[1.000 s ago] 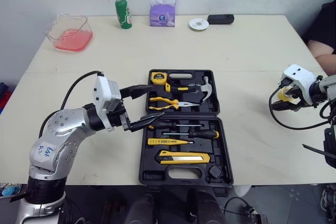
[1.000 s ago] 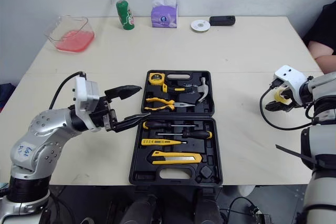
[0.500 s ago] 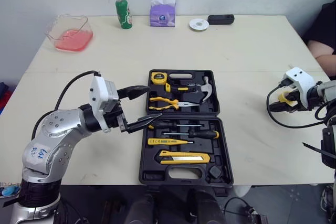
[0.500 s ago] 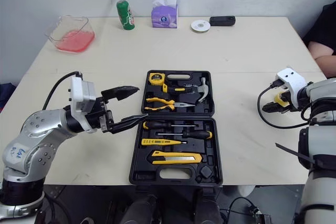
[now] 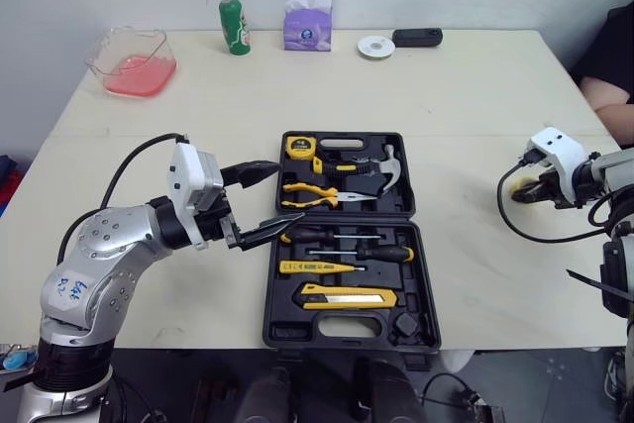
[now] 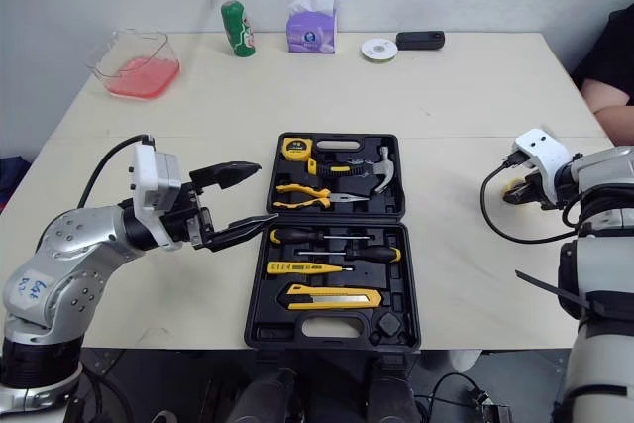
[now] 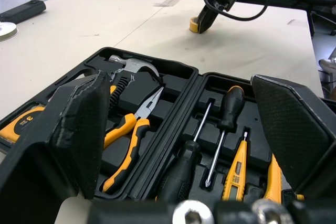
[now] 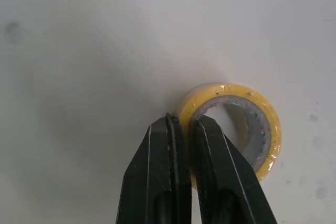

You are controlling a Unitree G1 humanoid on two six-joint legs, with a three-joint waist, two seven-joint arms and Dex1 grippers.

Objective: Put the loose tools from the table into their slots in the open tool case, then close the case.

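Note:
The black tool case lies open at the table's middle, holding a tape measure, hammer, pliers, screwdrivers and a yellow utility knife. My left gripper hovers open at the case's left edge, nothing between its fingers. Far right on the table lies a yellow tape roll, also seen in the left wrist view. My right gripper is shut on the roll's wall, one finger inside the ring and one outside.
Along the table's far edge stand a clear container of pink liquid, a green bottle, a purple tissue box, a white disc and a black remote. A person's arm rests at the right edge.
My right gripper's fingers have closed onto the tape roll's wall and the hand has shifted slightly. The left gripper has stayed open beside the case.

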